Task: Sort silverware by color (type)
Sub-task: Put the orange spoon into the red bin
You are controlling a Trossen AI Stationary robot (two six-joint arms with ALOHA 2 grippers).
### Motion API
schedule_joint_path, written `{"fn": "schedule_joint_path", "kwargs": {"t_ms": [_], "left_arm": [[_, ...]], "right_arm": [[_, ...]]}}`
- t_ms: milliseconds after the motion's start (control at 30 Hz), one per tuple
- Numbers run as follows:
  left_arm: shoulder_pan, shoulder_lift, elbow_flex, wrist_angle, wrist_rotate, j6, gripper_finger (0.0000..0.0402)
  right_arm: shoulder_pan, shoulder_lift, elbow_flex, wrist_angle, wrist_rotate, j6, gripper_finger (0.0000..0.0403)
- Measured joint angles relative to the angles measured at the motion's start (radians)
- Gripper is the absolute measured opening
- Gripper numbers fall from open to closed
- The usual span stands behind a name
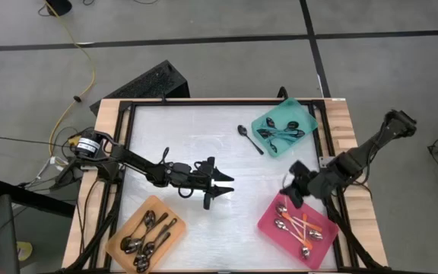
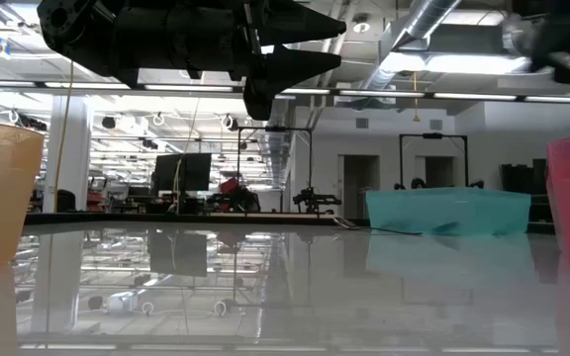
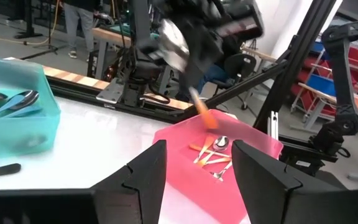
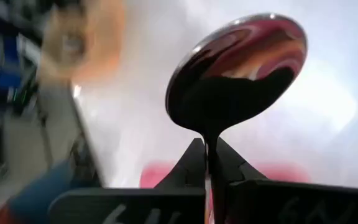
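Orange-handled spoon pinched by its handle in the shut right tool, bowl up, above the upper left corner of the pink tray at lower right of the high view. More orange-handled spoons lying loose inside that pink tray. Teal-handled spoons heaped in the teal tray at upper right centre; one dark spoon alone on the white counter, just left of the teal tray. Dark-handled spoons piled in the orange tray at lower left. Left tool at mid-frame, raised clear of the counter, jaws parted and holding nothing, pointing right toward the pink tray. Wooden frame edging the counter.
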Motion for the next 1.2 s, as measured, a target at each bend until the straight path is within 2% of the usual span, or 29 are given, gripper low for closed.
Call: {"fn": "schedule_joint_path", "kwargs": {"t_ms": [100,400,633,933,1200], "left_arm": [[0.000,0.000,0.000,-0.001,0.000,0.000,0.0165],[0.000,0.000,0.000,-0.029,-0.002,-0.023,0.0165],[0.000,0.001,0.000,-0.042,-0.010,-0.023,0.0165],[0.000,0.001,0.000,-0.043,-0.010,-0.023,0.0165],[0.000,0.001,0.000,-0.052,-0.010,-0.023,0.0165]], "right_arm": [[0.073,0.031,0.000,-0.006,-0.080,0.100,0.0009],[0.314,0.236,0.000,0.011,-0.095,0.439,0.0011],[0.392,0.380,0.000,0.018,-0.174,0.623,0.0012],[0.374,0.445,0.000,0.014,-0.191,0.621,0.0016],[0.363,0.444,0.000,0.014,-0.201,0.558,0.0044]]}}
